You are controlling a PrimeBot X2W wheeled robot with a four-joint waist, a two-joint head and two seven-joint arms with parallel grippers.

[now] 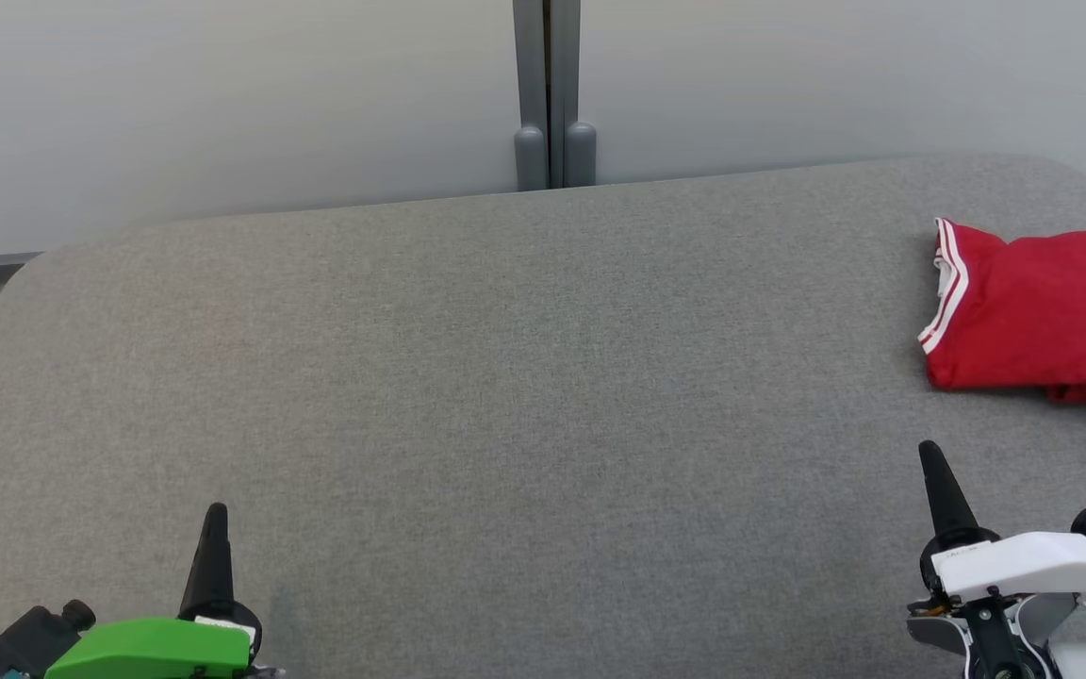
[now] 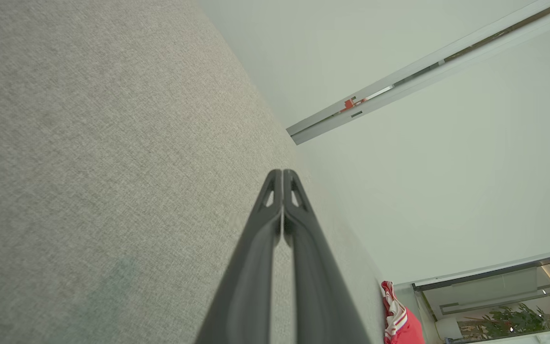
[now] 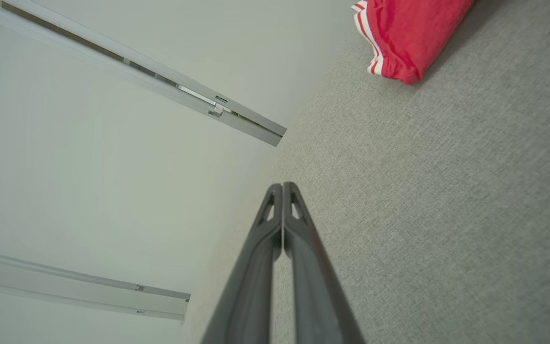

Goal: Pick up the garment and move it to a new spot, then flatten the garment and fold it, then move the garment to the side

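Pressing together on nothing, the jaws of the left gripper [image 1: 216, 514] and right gripper [image 1: 929, 453] point forward low over the grey counter [image 1: 524, 377], open space stretching between them, while the folded red garment [image 1: 1043, 302] (white-striped trim) lies near the right edge, ahead of the right gripper and apart from it.

- Soft, even, bright light fell over the grey table [image 1: 505, 377]; no glare showed, and its weave was crisp in the head view.
- The red garment [image 1: 1043, 311] at the right cast only a thin, faint shadow along its near edge.
- The far wall [image 1: 222, 113] looked flat and slightly washed out.
- In the wrist views, the left gripper [image 2: 282, 173] and right gripper [image 3: 282, 186] were sharp at the tips but blurred close to the lens.
- The table weave softened toward the left wrist view's edges.
- A plant [image 2: 509, 322] beyond the garment was small and hazy.
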